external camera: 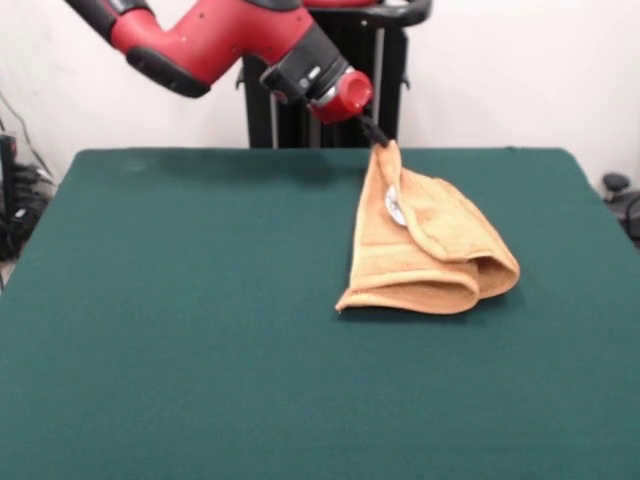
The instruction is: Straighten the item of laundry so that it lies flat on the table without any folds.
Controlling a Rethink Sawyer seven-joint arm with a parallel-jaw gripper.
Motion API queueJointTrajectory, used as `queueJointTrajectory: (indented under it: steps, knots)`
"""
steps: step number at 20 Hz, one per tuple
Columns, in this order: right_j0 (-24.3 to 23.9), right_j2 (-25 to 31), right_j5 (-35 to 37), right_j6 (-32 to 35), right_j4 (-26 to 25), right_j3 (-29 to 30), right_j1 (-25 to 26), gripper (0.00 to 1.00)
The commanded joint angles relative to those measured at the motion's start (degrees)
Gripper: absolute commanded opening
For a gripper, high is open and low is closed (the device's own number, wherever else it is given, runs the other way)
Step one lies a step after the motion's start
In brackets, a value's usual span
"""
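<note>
The surface [200,350] is covered in a dark green, felt-like cloth, matte and smooth, and it fills most of the front view. On its right half sits the towel [425,250], an orange-tan piece of terry with a soft, nubbly pile. It does not lie flat. One corner is drawn up to a peak at the far side, and from that peak the cloth hangs down and spreads into a rough triangle whose lower part rests on the green cloth. The bottom edge is doubled over into thick, rounded rolls, one at the lower left ending in a blunt point and one bulging at the lower right, with a shadowed hollow between the layers. Faint woven bands run along the hanging panel, parallel to its edges. Just below the peak a small white tag [395,207] shows against the pile, partly tucked in a crease.

The red and black arm [230,40] reaches in from the upper left, its shell glossy and rounded, ending in a red cylindrical wrist. From that wrist the slim black pincer [378,137] angles down to the towel's raised corner and is closed upon it, holding that corner off the surface; its tips are largely buried in the cloth.

Behind the surface stands a plain pale wall.
</note>
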Motion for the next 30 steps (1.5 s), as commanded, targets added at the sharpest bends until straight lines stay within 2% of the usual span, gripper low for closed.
queueJointTrajectory:
  steps: [1,4,5,7,10,13,15,20,22,25,27,30]
  knots:
    - [7.8,5.6,-4.6,-1.8,-4.2,2.3,-6.1,0.0]
    - [11.3,7.3,-7.2,4.4,-5.1,5.0,-10.1,0.0]
    - [13.0,8.6,-9.1,8.7,-6.2,7.4,-13.0,0.0]
    - [15.0,9.1,-11.3,11.5,-6.6,9.5,-16.1,0.0]
    - [17.4,8.2,-14.8,13.2,-7.7,11.2,-19.0,0.0]
    - [19.3,5.8,-18.6,13.5,-11.6,12.0,-20.3,0.0]
    - [20.7,3.3,-19.7,13.2,-15.9,10.8,-19.4,0.0]
    - [23.3,-0.3,-20.6,12.2,-20.7,8.5,-19.3,0.0]
    - [25.2,-3.8,-21.0,10.7,-24.1,5.6,-17.3,0.0]
    - [32.6,-12.9,-26.3,10.2,-30.8,-1.0,-14.1,0.0]
    - [35.4,-15.5,-29.3,12.2,-35.0,-4.5,-12.3,0.0]
    - [36.1,-16.6,-28.7,11.7,-38.3,-8.1,-8.8,0.0]
